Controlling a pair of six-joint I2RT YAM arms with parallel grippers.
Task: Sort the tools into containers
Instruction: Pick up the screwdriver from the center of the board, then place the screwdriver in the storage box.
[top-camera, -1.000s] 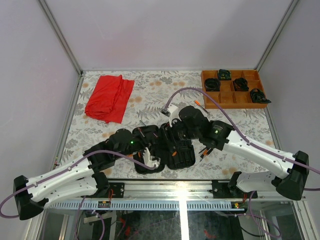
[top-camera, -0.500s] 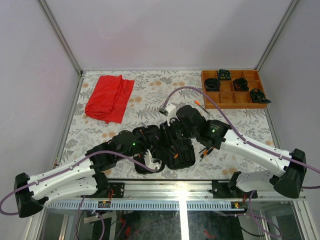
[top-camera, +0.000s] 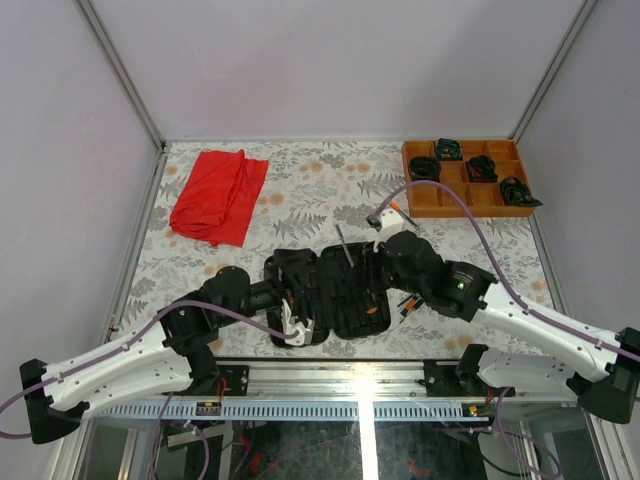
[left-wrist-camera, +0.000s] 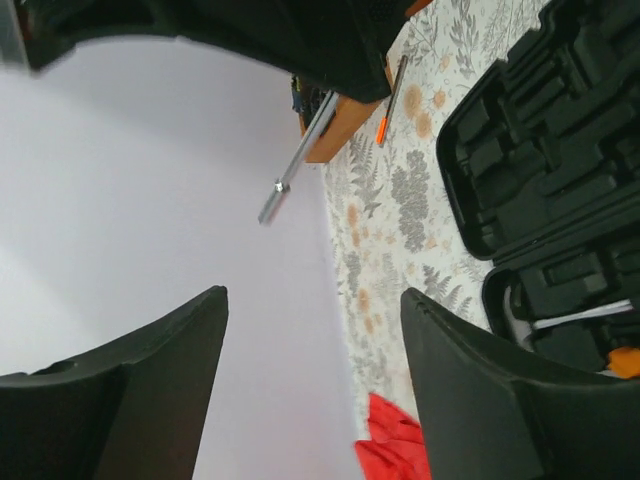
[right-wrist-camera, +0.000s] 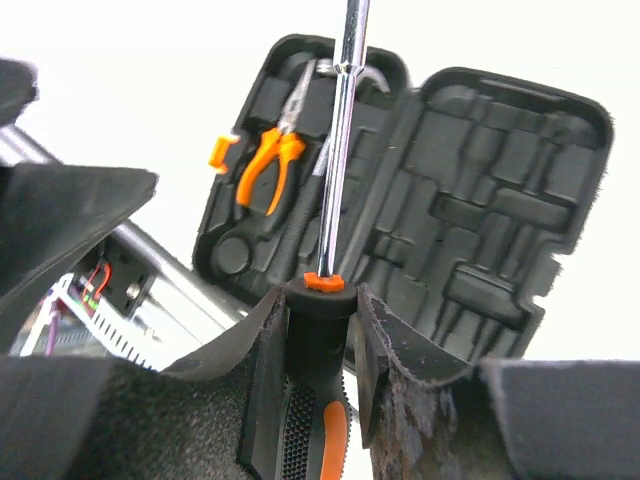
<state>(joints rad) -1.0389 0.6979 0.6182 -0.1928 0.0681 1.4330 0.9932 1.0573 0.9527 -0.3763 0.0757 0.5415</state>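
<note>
Seen from above, my right claw (top-camera: 368, 268) hangs over the far edge of the black rectangular plastic hinged tool case (top-camera: 335, 300), which lies open on the flower-patterned counter (top-camera: 300, 190). The claw pinches a thin screwdriver with a black handle and an orange collar (top-camera: 345, 245), and its silver shaft juts ahead of the claw. Just behind that claw, a second thin screwdriver with an orange handle (top-camera: 400, 212) lies on the counter, and further behind it is an orange-brown wooden compartment tray (top-camera: 470, 205) holding black coiled bundles (top-camera: 424, 168). My left claw (top-camera: 292, 318) is over the left half of the case, with a crumpled red cloth (top-camera: 220, 195) well beyond it. From my left wrist, the left claw (left-wrist-camera: 312, 300) stands spread, with nothing between its two dark fingers (left-wrist-camera: 130, 390). To its right is the open case (left-wrist-camera: 560, 150) with its moulded slots. Ahead, the held screwdriver (left-wrist-camera: 300, 160) points into the air, and the orange-handled one (left-wrist-camera: 390, 105) lies flat beside it. From my right wrist, the right claw (right-wrist-camera: 318, 320) is pressed onto the black handle, and the screwdriver (right-wrist-camera: 345, 130) stands straight up out of it. Beyond its tip the case (right-wrist-camera: 500, 180) lies open, with orange-and-black-handled pliers (right-wrist-camera: 270, 165) seated in its left half.
</note>
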